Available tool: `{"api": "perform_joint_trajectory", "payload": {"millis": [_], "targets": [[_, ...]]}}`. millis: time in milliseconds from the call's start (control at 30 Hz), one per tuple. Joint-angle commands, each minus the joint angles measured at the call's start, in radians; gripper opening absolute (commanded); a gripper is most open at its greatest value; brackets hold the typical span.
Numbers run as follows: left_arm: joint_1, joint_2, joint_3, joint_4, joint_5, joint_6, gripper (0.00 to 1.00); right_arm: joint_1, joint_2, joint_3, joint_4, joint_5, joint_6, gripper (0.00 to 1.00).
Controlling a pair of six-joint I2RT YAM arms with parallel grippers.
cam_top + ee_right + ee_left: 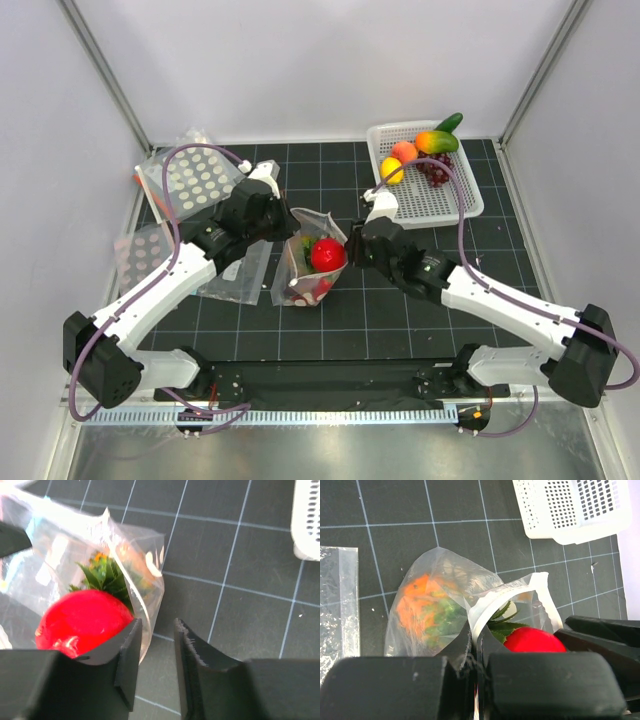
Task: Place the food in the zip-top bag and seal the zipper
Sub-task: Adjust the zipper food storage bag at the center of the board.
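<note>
One zip-top bag (415, 575) stands near the middle of the black gridded mat (400, 310), between the two grippers, with its mouth gaping. The zipper (540, 580) is unsealed and curls round the opening as a pale strip. Two pieces of the food can be named inside it: one pineapple (420, 610), orange with its green crown pointing toward the mouth, and one round red fruit (82, 617) sitting right at the mouth. A further red shape lies lower in the bag, seen only from above and too blurred to name. The left gripper (476, 650) is clamped on the bag's edge, plastic pinched between its fingers. The right gripper (156, 625) is at the opposite edge, its jaws a narrow slot apart with bare mat showing between them; one finger lies against the bag in front of the red fruit. One white basket (470, 205) at the far right holds five other pieces. Three spare bags (195, 180) lie flat on the left, two of them dotted.
</note>
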Motion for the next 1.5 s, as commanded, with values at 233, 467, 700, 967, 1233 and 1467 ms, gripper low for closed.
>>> {"api": "perform_joint_trajectory", "payload": {"millis": [233,467,700,967,1233,1467], "targets": [[-0.023,-0.036,0.075,-0.061,-0.115,0.018,0.00,0.006,-0.031,0.095,-0.069,-0.128,0.027,0.01],[-0.117,-0.018,0.190,-0.189,-0.167,0.048,0.01,0.008,-0.154,0.135,-0.130,-0.097,0.017,0.01],[-0.191,-0.010,0.250,-0.257,-0.195,0.068,0.02,0.008,-0.255,0.153,-0.153,-0.060,-0.004,0.01],[-0.220,0.109,0.247,-0.170,-0.035,0.067,0.02,0.008,-0.153,0.080,0.031,-0.187,0.023,0.01],[-0.250,0.177,0.259,-0.130,0.013,0.070,0.01,0.020,-0.128,-0.032,0.204,-0.177,0.054,0.01],[-0.250,0.159,0.253,-0.133,-0.020,0.088,0.02,0.018,-0.145,-0.061,0.250,-0.157,0.053,0.01]]}}
